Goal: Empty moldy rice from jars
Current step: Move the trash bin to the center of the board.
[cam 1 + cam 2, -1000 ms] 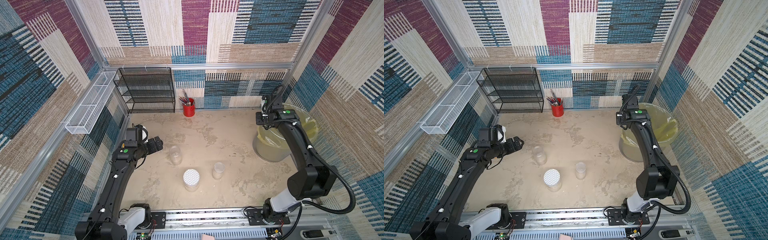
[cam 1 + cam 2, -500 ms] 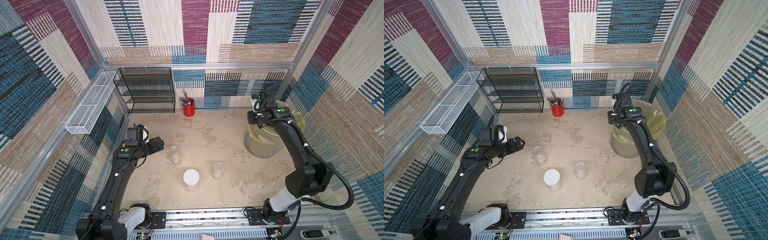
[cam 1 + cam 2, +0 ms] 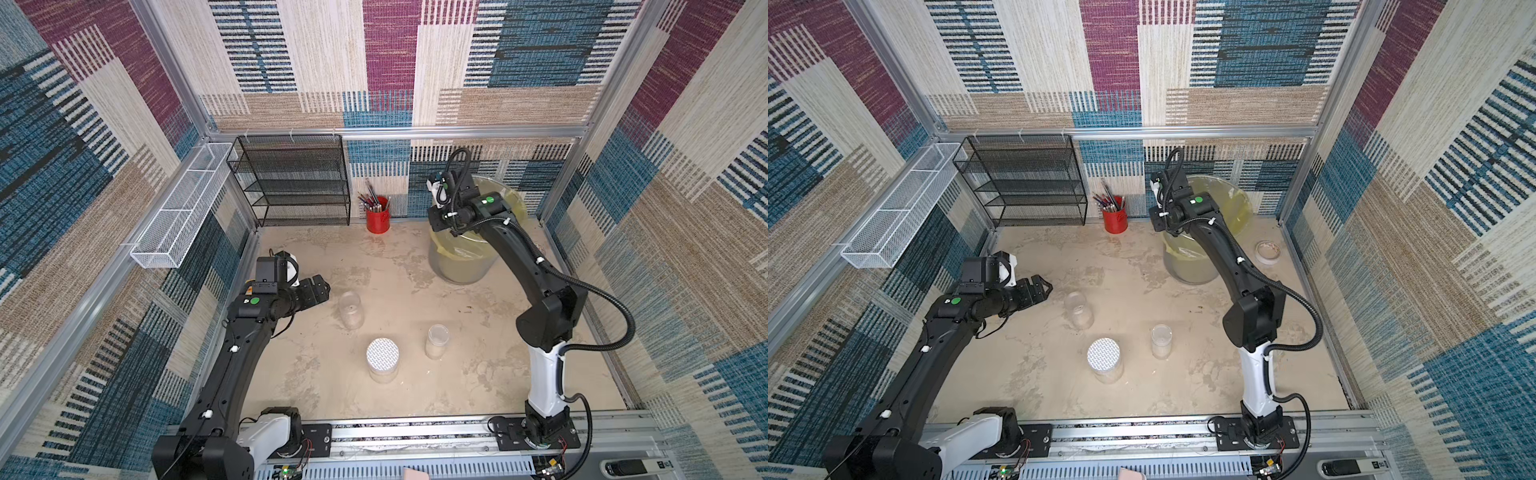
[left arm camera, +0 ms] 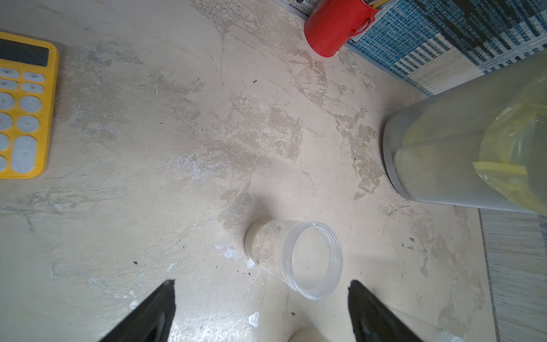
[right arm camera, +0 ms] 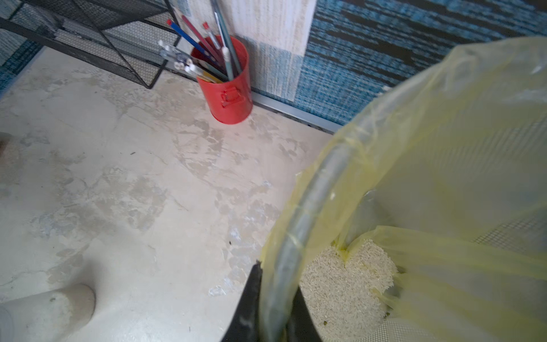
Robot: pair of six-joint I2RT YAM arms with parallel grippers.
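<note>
Lettering on yellow calculator (image 4: 23, 103) too blurred to read; your left gripper (image 4: 260, 285) hangs wide apart near the lidless jar (image 4: 310, 260), right gripper (image 5: 276, 284) clamps the bin (image 5: 299, 225) rim, rice (image 5: 340, 284) inside.

The walls (image 3: 390, 54) are covered with woven cloth in patches of blue, magenta, beige and cream, many of them striped. A black mesh rack (image 3: 291, 183) stands against the back wall on the floor (image 3: 399, 266), which is pale beige with darker worn blotches. To the left of the rack, a white wire basket (image 3: 178, 212) hangs on the side wall. Just above the rack, an aluminium bar (image 3: 457, 132) runs along the back wall. The light is soft and even, and the shadows are faint.
</note>
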